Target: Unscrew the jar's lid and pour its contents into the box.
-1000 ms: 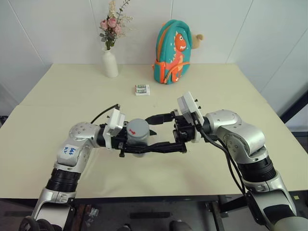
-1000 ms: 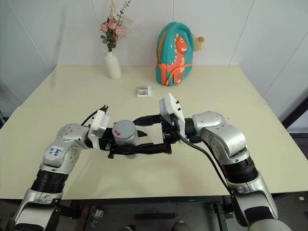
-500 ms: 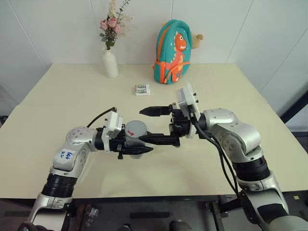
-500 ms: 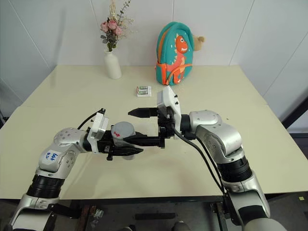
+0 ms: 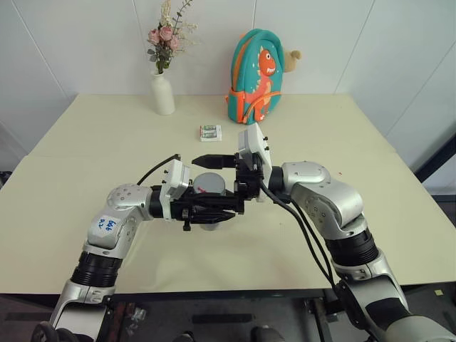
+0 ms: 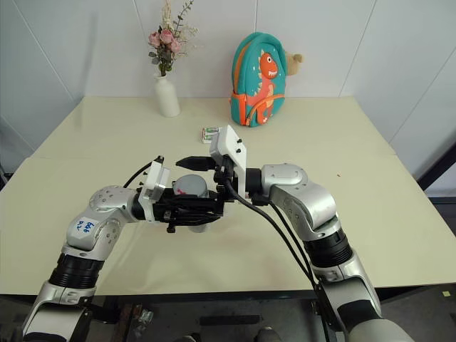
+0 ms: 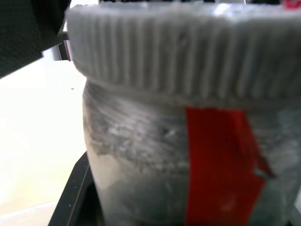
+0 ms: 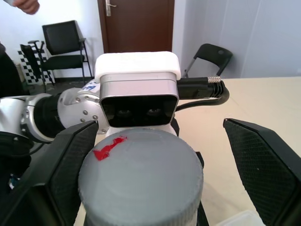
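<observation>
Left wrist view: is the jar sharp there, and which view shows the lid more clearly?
Left wrist view: the small silvery-grey cylindrical jar is very close and soft, its red mark blurred. Right wrist view: the round flat grey lid is sharper, evenly lit, without glare.

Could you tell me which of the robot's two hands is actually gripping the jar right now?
The left hand, shut on the jar. The right hand is open, its fingers either side of the lid.

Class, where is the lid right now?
Head views: the lid sits on the jar held by the left gripper, mid-table, between the right gripper's open fingers.
</observation>
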`<state>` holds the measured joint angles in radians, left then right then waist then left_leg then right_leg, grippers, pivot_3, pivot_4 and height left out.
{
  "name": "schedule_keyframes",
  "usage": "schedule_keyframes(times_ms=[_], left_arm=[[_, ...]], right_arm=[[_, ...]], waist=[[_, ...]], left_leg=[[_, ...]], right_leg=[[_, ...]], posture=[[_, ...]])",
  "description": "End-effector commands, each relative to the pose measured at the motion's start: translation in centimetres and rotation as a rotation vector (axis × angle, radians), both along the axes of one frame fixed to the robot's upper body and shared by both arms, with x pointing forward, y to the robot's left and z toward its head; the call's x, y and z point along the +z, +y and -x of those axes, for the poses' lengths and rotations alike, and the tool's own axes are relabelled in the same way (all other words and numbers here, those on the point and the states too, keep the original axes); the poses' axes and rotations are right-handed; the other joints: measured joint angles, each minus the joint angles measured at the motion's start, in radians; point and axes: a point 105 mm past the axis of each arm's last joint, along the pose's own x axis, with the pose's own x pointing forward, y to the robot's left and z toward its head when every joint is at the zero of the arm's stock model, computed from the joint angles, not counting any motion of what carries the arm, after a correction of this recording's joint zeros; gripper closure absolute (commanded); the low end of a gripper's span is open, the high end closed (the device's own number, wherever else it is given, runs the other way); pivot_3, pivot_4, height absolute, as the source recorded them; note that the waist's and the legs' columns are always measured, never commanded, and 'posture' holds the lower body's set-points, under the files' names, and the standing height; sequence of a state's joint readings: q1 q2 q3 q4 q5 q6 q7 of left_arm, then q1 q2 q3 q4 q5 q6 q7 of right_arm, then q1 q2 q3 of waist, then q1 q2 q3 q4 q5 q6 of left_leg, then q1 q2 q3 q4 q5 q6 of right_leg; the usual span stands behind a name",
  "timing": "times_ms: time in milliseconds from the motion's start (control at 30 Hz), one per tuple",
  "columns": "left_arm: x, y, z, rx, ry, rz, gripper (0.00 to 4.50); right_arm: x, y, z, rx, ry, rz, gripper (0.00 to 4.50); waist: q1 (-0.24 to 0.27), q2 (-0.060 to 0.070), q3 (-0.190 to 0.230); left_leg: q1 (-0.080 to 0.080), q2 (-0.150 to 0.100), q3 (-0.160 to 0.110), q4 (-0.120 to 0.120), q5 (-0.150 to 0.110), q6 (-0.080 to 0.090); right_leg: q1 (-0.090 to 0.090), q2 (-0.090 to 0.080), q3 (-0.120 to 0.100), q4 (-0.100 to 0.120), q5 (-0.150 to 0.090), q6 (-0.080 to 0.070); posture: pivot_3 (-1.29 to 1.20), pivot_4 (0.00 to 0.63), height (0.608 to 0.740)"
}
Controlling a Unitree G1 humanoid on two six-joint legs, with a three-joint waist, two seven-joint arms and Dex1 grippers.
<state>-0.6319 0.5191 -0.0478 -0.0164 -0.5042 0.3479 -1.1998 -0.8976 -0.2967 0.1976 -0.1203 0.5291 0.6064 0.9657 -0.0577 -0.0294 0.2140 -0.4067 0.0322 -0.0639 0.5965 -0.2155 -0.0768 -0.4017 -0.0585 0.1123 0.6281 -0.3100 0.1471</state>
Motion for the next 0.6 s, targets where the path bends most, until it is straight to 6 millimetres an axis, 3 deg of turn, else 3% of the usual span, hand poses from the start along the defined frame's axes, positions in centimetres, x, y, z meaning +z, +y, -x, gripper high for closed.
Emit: schedule_keyframes(times_ms=[33, 167, 600], left_arm=[[0.9, -0.3, 0.2, -0.017, -0.035, 0.009, 2.44], [0.8, -0.1, 0.3, -0.015, -0.033, 0.011, 2.44], [0.5, 0.8, 0.5, 0.003, -0.034, 0.013, 2.44]], right_arm=[[1.5, -0.1, -0.1, -0.019, -0.064, -0.035, 0.03], [1.4, -0.9, -0.5, -0.047, -0.064, -0.031, 0.03], [1.0, -8.9, -2.7, -0.198, -0.026, 0.029, 0.03]], waist=[[0.0, 0.0, 0.0], [0.0, 0.0, 0.0], [0.004, 0.0, 0.0]], left_leg=[[0.0, 0.0, 0.0, 0.0, 0.0, 0.0], [0.0, 0.0, 0.0, 0.0, 0.0, 0.0], [0.0, -0.001, 0.0, 0.0, 0.0, 0.0]], right_leg=[[0.0, 0.0, 0.0, 0.0, 0.0, 0.0], [0.0, 0.0, 0.0, 0.0, 0.0, 0.0], [0.0, -0.001, 0.0, -0.001, 0.0, 0.0]], posture=[[0.0, 0.15, 0.74], [0.0, 0.15, 0.74], [0.0, 0.15, 0.74]])
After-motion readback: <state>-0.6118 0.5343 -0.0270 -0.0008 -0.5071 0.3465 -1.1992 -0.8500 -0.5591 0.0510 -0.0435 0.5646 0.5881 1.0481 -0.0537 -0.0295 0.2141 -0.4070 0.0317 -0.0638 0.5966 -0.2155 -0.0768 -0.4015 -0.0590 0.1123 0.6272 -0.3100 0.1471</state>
